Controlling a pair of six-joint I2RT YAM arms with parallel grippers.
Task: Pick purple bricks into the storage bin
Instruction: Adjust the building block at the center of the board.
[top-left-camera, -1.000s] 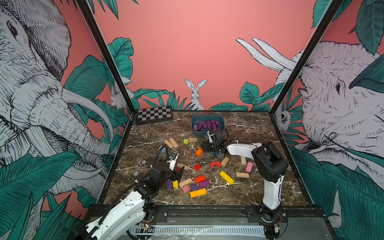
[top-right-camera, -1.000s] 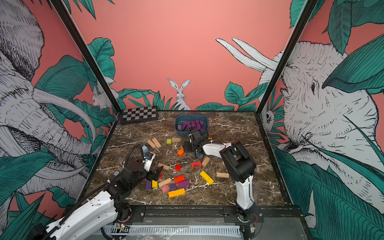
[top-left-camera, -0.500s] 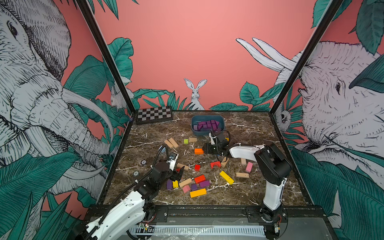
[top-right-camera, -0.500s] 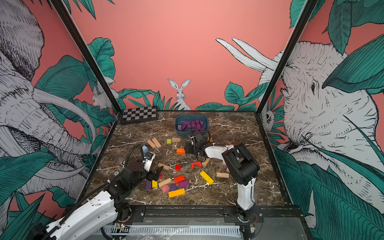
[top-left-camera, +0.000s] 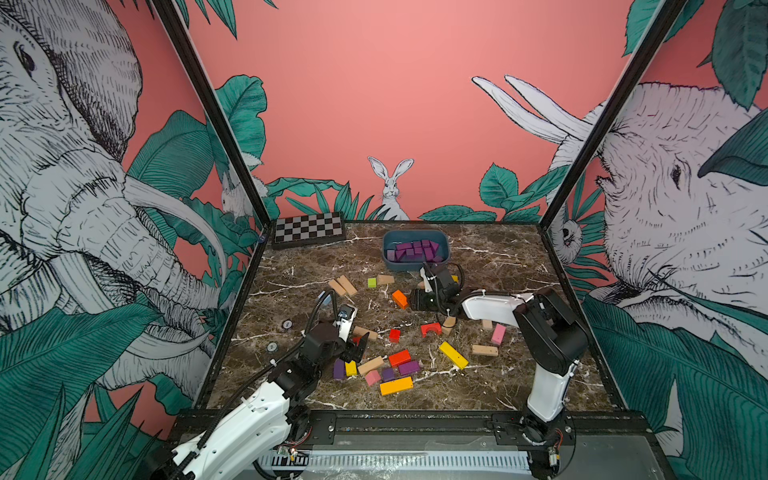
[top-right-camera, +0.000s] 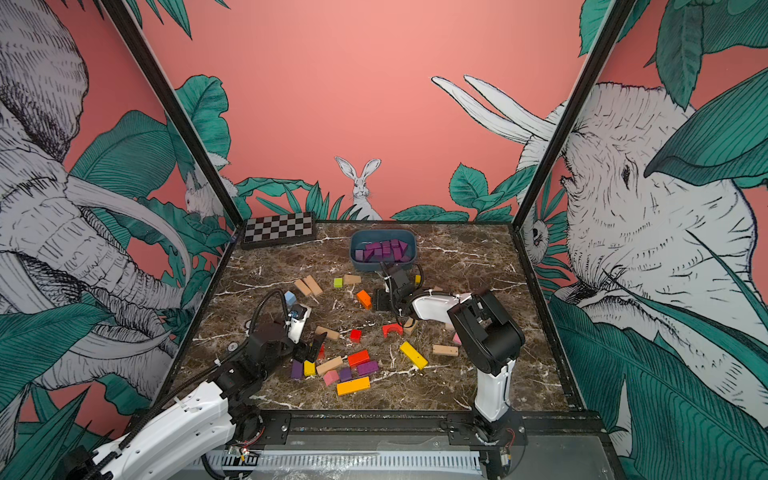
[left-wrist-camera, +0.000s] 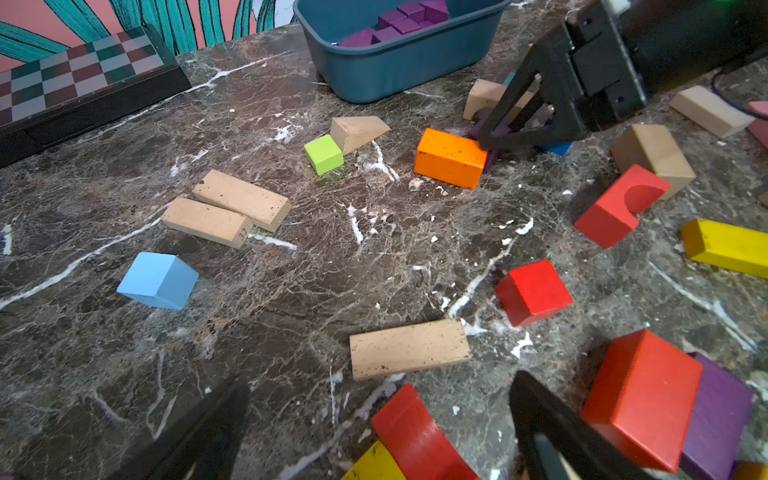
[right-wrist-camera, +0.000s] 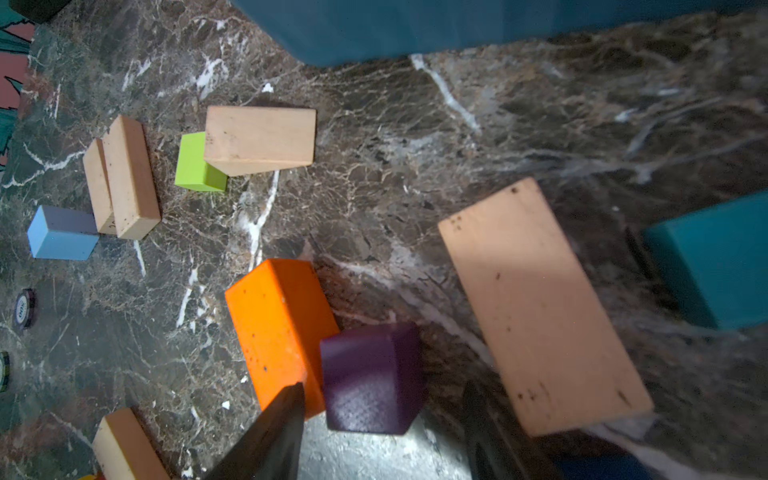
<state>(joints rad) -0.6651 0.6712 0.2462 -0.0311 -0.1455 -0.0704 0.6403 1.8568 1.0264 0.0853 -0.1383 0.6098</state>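
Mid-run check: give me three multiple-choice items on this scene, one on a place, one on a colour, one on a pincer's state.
1. Where is the purple cube at the right pincer?
A. in the air
B. on the table, against the orange block
C. apart from all blocks

2. What colour is the small cube beside the tan wedge?
A. lime green
B. pink
C. red

3. How is the left pincer?
A. shut on a block
B. open, empty
C. shut, empty

Answers: 1 B, it rests touching the orange block; 2 A, plainly green in both wrist views; 3 B, its fingers stand wide apart.
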